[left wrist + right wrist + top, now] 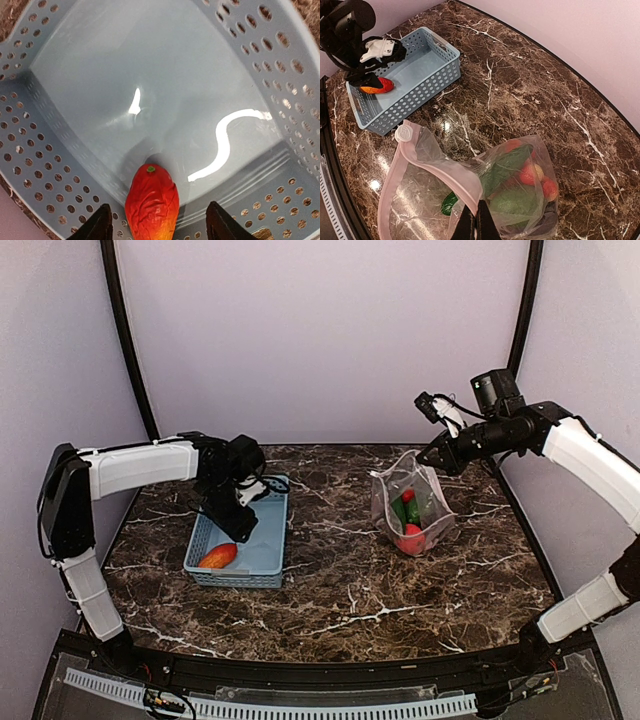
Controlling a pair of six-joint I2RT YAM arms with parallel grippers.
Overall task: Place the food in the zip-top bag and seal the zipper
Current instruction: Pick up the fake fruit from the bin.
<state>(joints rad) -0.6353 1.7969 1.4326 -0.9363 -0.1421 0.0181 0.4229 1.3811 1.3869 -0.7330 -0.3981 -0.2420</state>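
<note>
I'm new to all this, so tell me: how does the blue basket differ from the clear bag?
The blue basket is rigid, perforated and lies flat; the clear bag is crinkly, its mouth pinched up by the right gripper. The basket holds one orange-red pepper; the bag several toy foods. Both rest on the marble table.

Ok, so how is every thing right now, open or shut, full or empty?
Bag: open, upright, food inside.
Zipper: unsealed.
Pepper: lying in the basket, not gripped.
Basket: holds only the pepper.
Left gripper: open, either side of the pepper.
Right gripper: shut on the bag's rim.
</note>
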